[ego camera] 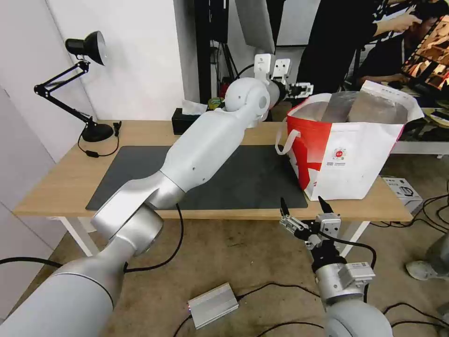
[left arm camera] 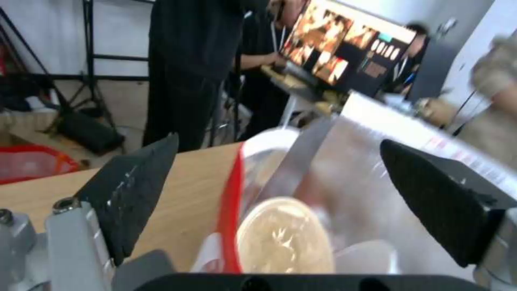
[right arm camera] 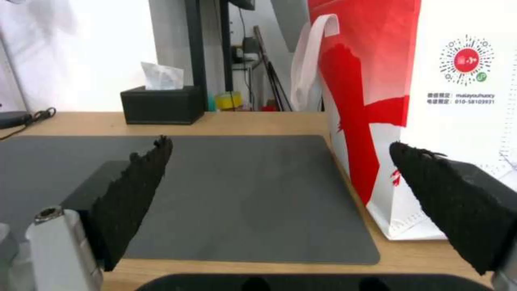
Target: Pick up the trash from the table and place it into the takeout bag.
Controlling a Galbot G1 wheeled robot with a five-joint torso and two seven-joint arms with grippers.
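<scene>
head view: mat (ego camera: 140,168) lies bare. left gripper (ego camera: 299,89), spread wide, holding nothing, reaches across to bag (ego camera: 355,159) rim; beige bowl (left arm camera: 282,234) inside. right gripper (ego camera: 304,208), wide apart, hangs by table (ego camera: 56,187) front edge.

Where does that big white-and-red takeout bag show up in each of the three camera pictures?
Head view: the takeout bag stands on the table's right end.
Left wrist view: its foil-lined mouth lies between the left tool's fingers, a beige bowl inside.
Right wrist view: its printed side stands beside the grey mat.
Shared landmark: the bag's red panel.
</scene>
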